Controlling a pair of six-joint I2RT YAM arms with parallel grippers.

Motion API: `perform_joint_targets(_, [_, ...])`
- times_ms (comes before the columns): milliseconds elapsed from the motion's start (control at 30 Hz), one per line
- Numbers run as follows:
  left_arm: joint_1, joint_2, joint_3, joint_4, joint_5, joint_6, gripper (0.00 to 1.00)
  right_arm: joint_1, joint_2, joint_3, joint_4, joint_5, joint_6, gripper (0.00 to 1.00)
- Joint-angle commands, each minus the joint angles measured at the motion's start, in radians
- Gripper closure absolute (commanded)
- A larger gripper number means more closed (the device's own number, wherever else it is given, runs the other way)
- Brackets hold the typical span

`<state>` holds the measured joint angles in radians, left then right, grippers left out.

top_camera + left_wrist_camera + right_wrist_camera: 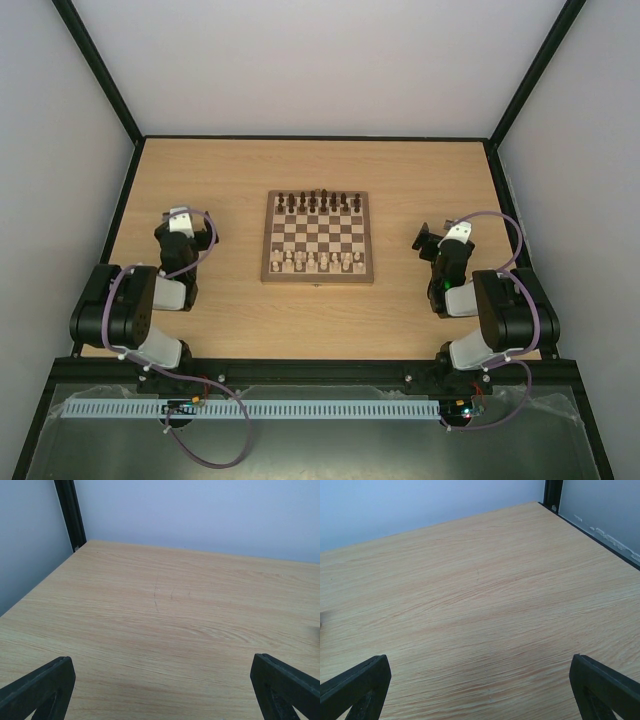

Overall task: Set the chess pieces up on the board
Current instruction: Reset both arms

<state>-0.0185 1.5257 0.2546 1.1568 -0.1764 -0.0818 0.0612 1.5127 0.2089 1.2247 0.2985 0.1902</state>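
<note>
1. We judge the set-up to be at or very near its end: the small cream-coloured turned chess pieces (318, 262) stand in the two near rows of the square wooden chessboard (318, 236), and none lies loose on the table as far as the overhead view shows.
2. The board sits at the middle of the pale wood-grain table (220, 300), between the two arms and well apart from both. The dark brown chess pieces (318, 202) fill its far rows, and the middle rows are bare.
3. The left gripper (161, 680) has its black fingers spread wide with nothing between them. Its camera shows mostly table, with pale walls behind.
4. The right gripper (480, 680) is likewise spread wide and empty, hovering over bare wood to the right of the board.
5. If any move remains, we think it is a check of order and centring. The pieces are too small from above for us to tell their types or whether each sits square on its field.
6. Any correction would call for a narrow, careful pinch. The pieces are slim, smooth and closely packed, so a wide finger could tip a neighbour.
7. The board has a brown border and matte checkered squares. The table's laminate shows fine streaked grain.
</note>
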Motion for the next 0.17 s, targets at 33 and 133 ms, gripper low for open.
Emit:
perform_joint_targets(33, [0.0,-0.001,-0.009,0.063,-0.002,0.007,0.01,0.005,0.007,0.022,0.014,0.011,-0.012,0.01])
perform_joint_targets(133, [0.0,-0.001,-0.009,0.063,-0.002,0.007,0.01,0.005,0.002,0.017,0.021,0.01,-0.011,0.02])
